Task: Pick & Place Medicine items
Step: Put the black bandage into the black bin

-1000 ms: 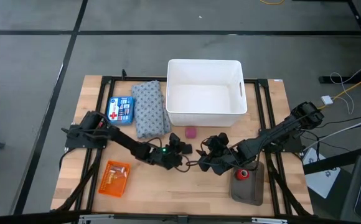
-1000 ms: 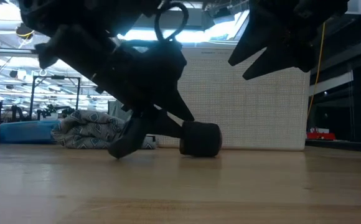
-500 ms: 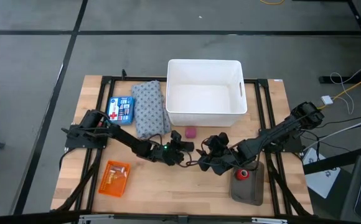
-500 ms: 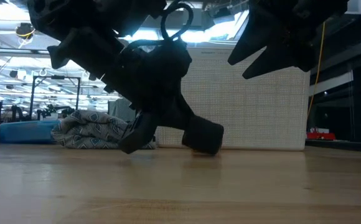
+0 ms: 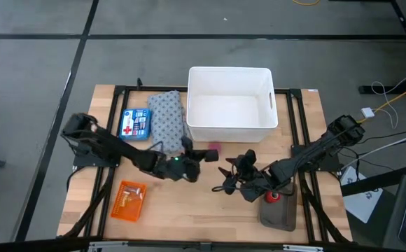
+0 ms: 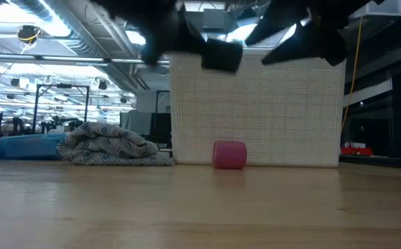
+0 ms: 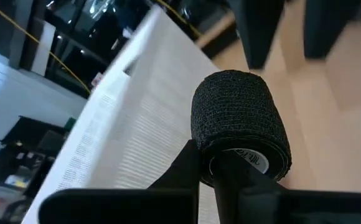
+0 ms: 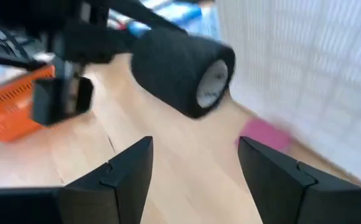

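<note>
1. A robotics lab or workshop hall: the wooden table (image 5: pixel 210 203) stands on a black metal frame over a grey floor marked with dark lines.
2. Behind it, the low view shows exposed ceiling ducts (image 6: pixel 83 31), strip lights and distant equipment racks.
3. Loose cables (image 5: pixel 388 94) trail beside the rig.

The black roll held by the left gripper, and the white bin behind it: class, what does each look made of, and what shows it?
Black roll: probably crepe-like elastic bandage wrap, matte; its surface is finely crinkled, wound on a pale core. The left gripper grips it.
White bin: likely moulded plastic; smooth thin walls, a handle slot, a fine grid texture outside.
</note>
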